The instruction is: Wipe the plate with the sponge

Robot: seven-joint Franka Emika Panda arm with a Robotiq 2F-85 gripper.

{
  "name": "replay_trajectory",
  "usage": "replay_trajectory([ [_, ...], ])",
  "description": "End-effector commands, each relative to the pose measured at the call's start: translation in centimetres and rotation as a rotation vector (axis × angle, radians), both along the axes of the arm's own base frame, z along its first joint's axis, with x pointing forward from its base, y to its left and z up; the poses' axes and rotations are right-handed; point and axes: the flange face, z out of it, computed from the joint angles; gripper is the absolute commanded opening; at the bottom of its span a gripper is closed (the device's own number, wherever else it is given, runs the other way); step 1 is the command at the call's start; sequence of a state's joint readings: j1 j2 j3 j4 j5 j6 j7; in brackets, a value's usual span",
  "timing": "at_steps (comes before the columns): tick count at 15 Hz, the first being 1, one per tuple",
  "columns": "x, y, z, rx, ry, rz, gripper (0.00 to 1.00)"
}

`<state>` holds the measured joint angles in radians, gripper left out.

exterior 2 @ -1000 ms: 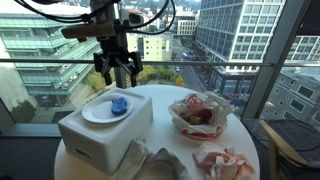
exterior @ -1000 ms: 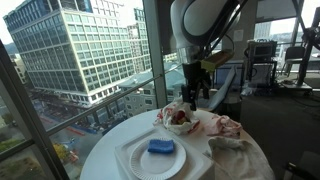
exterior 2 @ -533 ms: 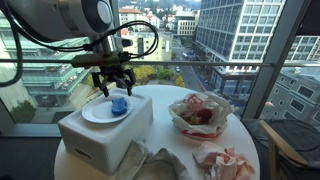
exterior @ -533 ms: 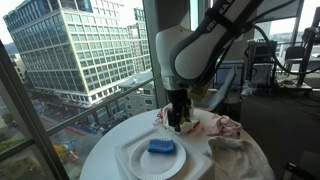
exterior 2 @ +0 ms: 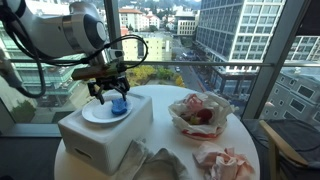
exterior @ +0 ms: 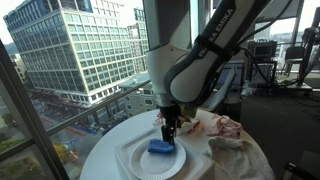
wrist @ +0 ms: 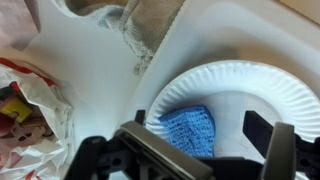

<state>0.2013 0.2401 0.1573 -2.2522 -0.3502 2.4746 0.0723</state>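
Wrist view: fingers spread wide, straddling the blue sponge on the paper plate, gripping nothing. Round white table stands against floor-to-ceiling windows overlooking city buildings.

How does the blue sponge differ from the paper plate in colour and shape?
The sponge is blue; the plate is white. The sponge is a small rectangular block with a rough surface; the plate is round, much wider, with a ribbed rim. Both lie flat, the sponge on the plate.
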Motion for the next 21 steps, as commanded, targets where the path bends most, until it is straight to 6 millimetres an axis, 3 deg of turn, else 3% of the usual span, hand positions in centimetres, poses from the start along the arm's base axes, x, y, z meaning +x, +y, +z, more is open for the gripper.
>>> replay_trajectory([
  [1,2.4,1.3,-1.7,0.015,-0.025,0.056,1.0],
  [7,5.0,2.6,-3.7,0.081,-0.036,0.084,1.0],
  [15,6.1,2.8,-6.0,0.096,-0.001,0.106,1.0],
  [16,6.2,2.8,-6.1,0.098,0.002,0.107,0.92],
  [17,6.4,2.9,-6.2,0.102,0.006,0.105,0.75],
  [21,6.5,2.7,-6.5,0.114,0.021,0.09,0.43],
])
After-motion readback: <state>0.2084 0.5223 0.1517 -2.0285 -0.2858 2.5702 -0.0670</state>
